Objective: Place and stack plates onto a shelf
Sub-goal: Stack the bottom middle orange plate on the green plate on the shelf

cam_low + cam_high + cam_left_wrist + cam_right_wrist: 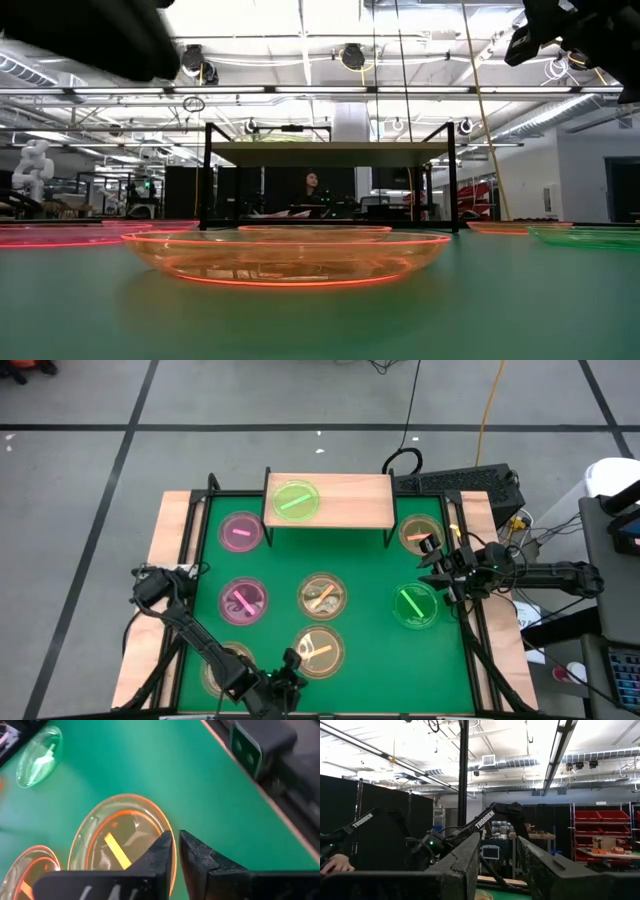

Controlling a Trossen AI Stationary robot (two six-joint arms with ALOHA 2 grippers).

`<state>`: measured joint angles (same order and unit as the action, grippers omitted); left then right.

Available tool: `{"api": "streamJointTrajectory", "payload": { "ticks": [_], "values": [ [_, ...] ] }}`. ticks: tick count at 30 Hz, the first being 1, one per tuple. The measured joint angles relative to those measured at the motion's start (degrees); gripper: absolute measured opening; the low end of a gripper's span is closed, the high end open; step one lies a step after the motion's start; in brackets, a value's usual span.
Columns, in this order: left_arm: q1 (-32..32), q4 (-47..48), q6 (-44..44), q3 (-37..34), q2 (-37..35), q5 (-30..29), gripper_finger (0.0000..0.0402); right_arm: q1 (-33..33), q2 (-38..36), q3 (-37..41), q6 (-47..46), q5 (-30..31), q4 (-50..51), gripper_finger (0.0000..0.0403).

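Shelf (345,500): one green plate (295,500) on it, seven on the worktop (375,650).
Left gripper (290,665): jaws nearly closed, empty, beside amber plate (122,842).
Right gripper (440,565): jaws parted, empty, raised.
Advice: open wider, straddle rim, lift level.

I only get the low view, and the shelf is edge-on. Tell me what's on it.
Observer: One green plate, at the shelf's left-arm end.
Operator: Give me the left gripper's position.
Observer: The left gripper is low at the near amber plate's rim, its fingers almost together.
Operator: Now the right one.
Observer: The right gripper is open, raised between the corner amber plate and the second green plate.
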<state>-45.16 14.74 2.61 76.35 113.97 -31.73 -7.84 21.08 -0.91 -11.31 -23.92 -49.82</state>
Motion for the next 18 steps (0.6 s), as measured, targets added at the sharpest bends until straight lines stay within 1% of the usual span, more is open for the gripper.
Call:
{"api": "streamJointTrajectory", "payload": {
  "ticks": [2,5,13,18],
  "values": [
    [0.35,-1.22,0.62,0.01,-0.02,0.06,0.0059,0.0,0.0,-0.02,0.0,0.02,-0.03,0.0114],
    [0.55,-1.17,-0.97,0.01,-0.02,0.17,0.007,0.0,0.0,0.0,0.0,0.02,-0.02,0.0114],
    [0.92,-0.87,-2.03,0.01,0.15,0.37,0.0072,0.02,0.0,-0.02,0.0,0.0,0.0,0.0114],
    [0.47,-1.55,-1.46,-0.02,2.81,0.61,0.0072,0.01,0.0,-0.02,0.0,0.02,0.0,0.0114]
  ]
}}
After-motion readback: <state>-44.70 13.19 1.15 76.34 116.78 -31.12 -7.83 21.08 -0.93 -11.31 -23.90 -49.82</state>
